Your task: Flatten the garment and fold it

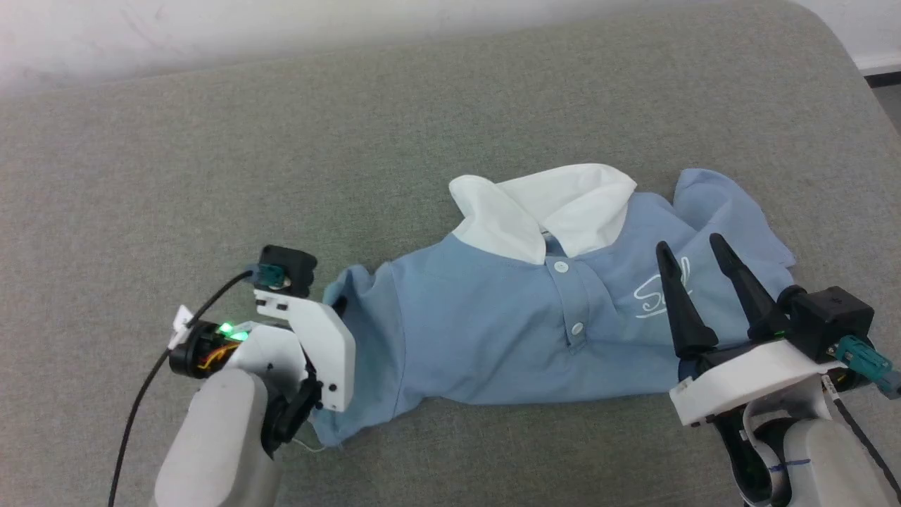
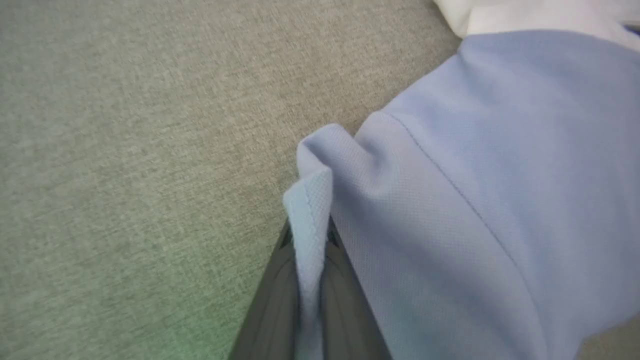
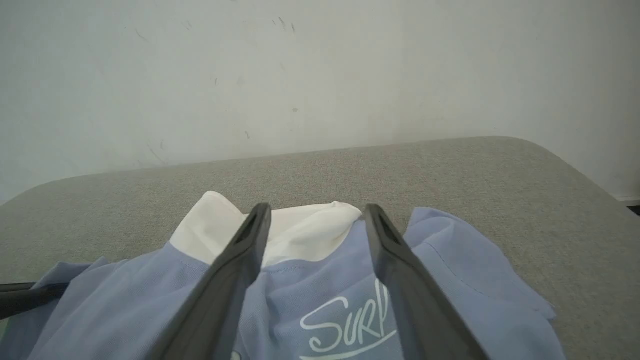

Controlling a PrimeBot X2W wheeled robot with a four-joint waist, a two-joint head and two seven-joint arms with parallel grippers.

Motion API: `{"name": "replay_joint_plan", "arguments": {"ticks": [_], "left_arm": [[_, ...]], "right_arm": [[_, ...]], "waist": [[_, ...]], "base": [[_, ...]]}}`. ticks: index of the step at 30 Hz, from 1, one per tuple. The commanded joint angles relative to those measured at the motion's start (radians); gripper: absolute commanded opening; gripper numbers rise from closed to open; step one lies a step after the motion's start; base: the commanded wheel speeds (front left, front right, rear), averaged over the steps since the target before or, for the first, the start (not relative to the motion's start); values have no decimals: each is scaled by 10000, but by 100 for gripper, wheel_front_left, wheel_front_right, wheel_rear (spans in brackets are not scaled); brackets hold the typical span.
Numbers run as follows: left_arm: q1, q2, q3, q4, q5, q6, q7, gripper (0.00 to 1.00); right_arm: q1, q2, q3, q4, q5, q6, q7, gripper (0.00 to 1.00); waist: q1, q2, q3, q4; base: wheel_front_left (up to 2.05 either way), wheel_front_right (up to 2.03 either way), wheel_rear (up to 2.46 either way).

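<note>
As left gripper pinches garment, right gripper spread, grey cushion beneath

left gripper clamped, right gripper spread apart.

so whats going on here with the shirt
A two-armed robot is working on a light blue polo shirt that lies rumpled, front up, on a grey fabric surface. Its left pincer is shut on a hemmed edge at one side of the shirt. The right pincer is open, with its fingers spread over the chest logo, gripping nothing. The shirt isn't flat yet and no neat fold has been made.
</note>
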Motion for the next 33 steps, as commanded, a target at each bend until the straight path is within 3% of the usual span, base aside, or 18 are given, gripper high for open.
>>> {"name": "replay_joint_plan", "arguments": {"ticks": [1,6,12,20,26,33], "left_arm": [[81,32,87,-56,-9,41,-200,0],[402,74,642,-265,-158,507,-1235,0],[1454,48,1373,-757,-635,1007,-1742,0],[2850,41,2100,-1591,-1094,1455,-2114,0],[3123,51,2272,-1879,-1250,1573,-2177,0],[2795,16,2104,-1966,-1316,1514,-2151,0]], "right_arm": [[-101,31,36,31,71,-7,-49,100],[-74,31,-41,103,69,-7,-28,100],[-74,31,-492,229,-88,-7,32,100],[-782,31,-2281,1069,-1057,-7,524,100],[-2219,-91,-3190,2815,-1865,-7,1409,100],[-4072,-716,-3331,5430,-2284,-7,2980,100]], "waist": [[-1,0,-4,46],[-1,0,-90,238],[-1,0,-246,620],[-1,0,-343,1216],[-1,0,-240,1569],[-1,0,212,1976]], "base": [[0,0,0],[0,0,0],[0,0,0],[0,0,0],[0,0,0],[0,0,0]]}}
